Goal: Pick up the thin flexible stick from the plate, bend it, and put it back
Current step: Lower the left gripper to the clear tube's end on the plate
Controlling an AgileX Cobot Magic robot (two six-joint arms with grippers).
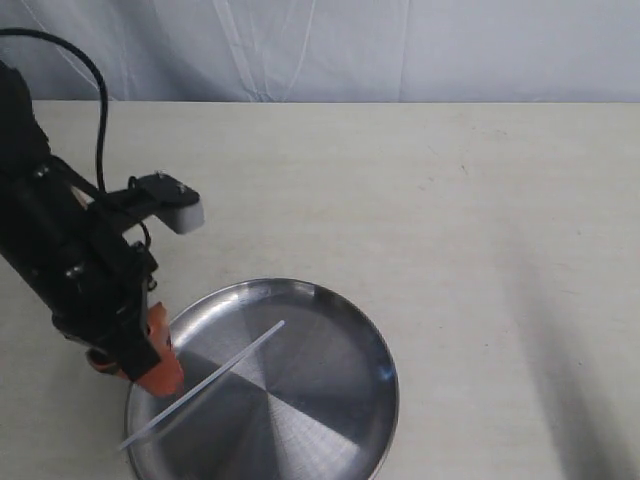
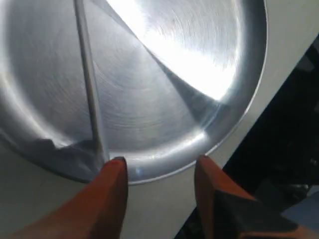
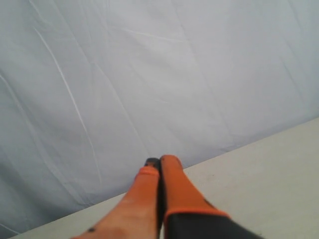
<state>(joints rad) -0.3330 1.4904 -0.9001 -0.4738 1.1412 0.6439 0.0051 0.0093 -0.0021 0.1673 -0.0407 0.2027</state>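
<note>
The thin flexible stick (image 1: pixel 205 383) lies straight across the plate (image 1: pixel 340 320), its lower end reaching past the plate's left rim. In the left wrist view the stick (image 2: pixel 88 79) runs over the steel plate (image 2: pixel 234 127) down to one orange fingertip. My left gripper (image 1: pixel 155 370) hangs open over the plate's left rim, beside the stick's lower part; the left gripper (image 2: pixel 160 162) has nothing between its fingers. My right gripper (image 3: pixel 158 162) is shut, empty, and faces the backdrop away from the plate; the exterior view does not show it.
The plate sits on a cream table (image 1: pixel 450 200) near its front edge. A grey cloth backdrop (image 1: pixel 350 45) hangs behind the table. The left arm's black body and cable (image 1: pixel 60 230) fill the left side.
</note>
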